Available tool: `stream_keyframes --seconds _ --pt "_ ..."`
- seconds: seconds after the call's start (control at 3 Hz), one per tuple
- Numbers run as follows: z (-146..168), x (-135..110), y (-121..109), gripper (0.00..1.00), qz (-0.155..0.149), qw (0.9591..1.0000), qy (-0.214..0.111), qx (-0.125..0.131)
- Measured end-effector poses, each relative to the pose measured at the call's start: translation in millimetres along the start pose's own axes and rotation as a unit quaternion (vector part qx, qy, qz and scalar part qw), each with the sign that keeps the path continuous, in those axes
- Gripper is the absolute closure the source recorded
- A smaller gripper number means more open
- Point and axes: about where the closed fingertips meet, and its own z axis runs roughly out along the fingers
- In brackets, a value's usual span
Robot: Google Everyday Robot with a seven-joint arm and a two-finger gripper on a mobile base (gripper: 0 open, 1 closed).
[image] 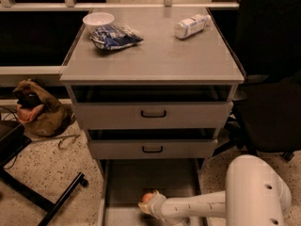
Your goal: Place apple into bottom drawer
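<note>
The bottom drawer (155,178) is pulled out at floor level, a shallow grey tray under the cabinet. The small red-orange apple (147,197) is low over the drawer's floor, near its middle front. My gripper (146,205) is at the end of the white arm (197,205), which reaches in from the right. The gripper is right against the apple, just to the right of it, with its fingers around it. Its tips show on either side of the apple.
Two upper drawers (153,113) with black handles sit slightly ajar. The cabinet top holds a white bowl (98,20), a blue snack bag (115,36) and a white bottle (190,26). A black chair (268,112) stands right, a brown bag (37,109) and black stand legs (42,197) left.
</note>
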Motion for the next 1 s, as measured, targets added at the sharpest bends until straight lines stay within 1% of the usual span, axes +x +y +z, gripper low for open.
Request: stream_keyframes --seconds 0.33,0.67,1.0 --pt "9 3 -7 1.0 -0.015 0.9996 0.025 0.007" --pt "19 11 -13 1.0 -0.02 0.9985 0.05 0.011" --pt "30 23 -20 1.0 -0.009 0.9975 0.069 0.008"
